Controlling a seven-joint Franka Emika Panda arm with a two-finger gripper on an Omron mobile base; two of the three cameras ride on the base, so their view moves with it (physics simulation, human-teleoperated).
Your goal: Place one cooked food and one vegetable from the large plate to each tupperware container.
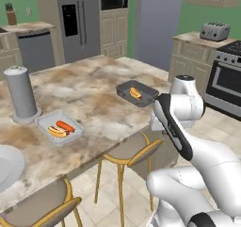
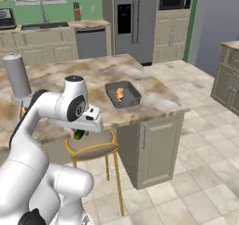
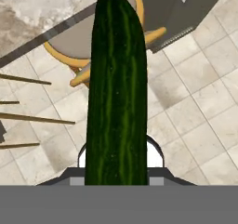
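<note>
Between the two fingers, gripped tight: the dark green cucumber (image 3: 117, 93), long and striped, pointing straight out from the gripper (image 3: 117, 179). Seen from the right base view as a small green end (image 2: 80, 135) poking down under the white hand, off the counter edge and above a round stool (image 2: 91, 144). Past the cucumber's tip in the hand view: that same stool with its yellow legs (image 3: 69, 46), a tiled floor (image 3: 195, 102), and the edge of the marble counter (image 3: 42, 14). Further away from the fingers, up on the counter: the darker tray (image 1: 137, 93) with one hot dog (image 1: 135, 93) inside. Further still, on the far side from the fingers: the lighter tray (image 1: 59, 127) with the other hot dog (image 1: 57, 132) and the orange-red carrot (image 1: 65, 125) lying side by side, touching or nearly so. Beside that tray, a tall grey cylinder (image 1: 20, 93) standing upright. At the left edge of the left base view, well apart from the fingers, a piece of the large plate (image 1: 8, 167), pale and round.
</note>
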